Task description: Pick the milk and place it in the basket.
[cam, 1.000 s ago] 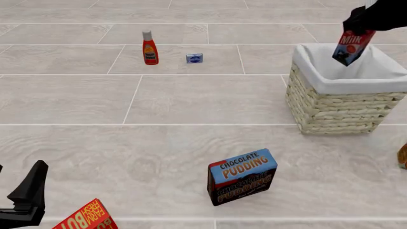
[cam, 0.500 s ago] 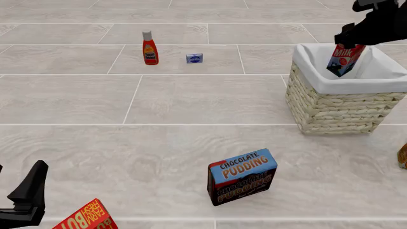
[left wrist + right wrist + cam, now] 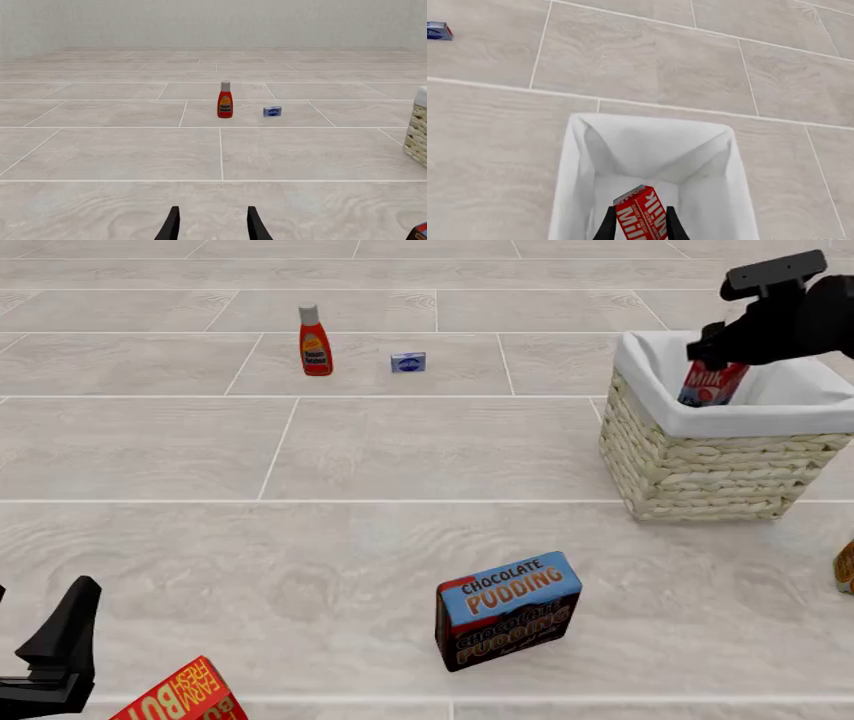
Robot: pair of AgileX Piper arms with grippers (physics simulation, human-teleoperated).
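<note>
The red milk carton (image 3: 711,383) hangs tilted inside the mouth of the cream wicker basket (image 3: 694,465), its lower part hidden behind the white cloth rim. My right gripper (image 3: 717,348) is shut on the carton's top, above the basket. In the right wrist view the milk (image 3: 640,215) sits between the fingers (image 3: 607,227), over the basket's white lining (image 3: 647,155). My left gripper (image 3: 212,225) is open and empty, low at the near left; it also shows in the front view (image 3: 60,645).
A red ketchup bottle (image 3: 314,341) and a small blue-white box (image 3: 408,362) stand at the back. A Chocolate Pudding box (image 3: 509,609) stands front centre. A red butter box (image 3: 183,696) lies near my left gripper. A brown object (image 3: 845,567) sits at the right edge.
My right gripper has lowered the milk into the basket's mouth, and the carton has sunk partly below the rim. The left arm has not moved.
</note>
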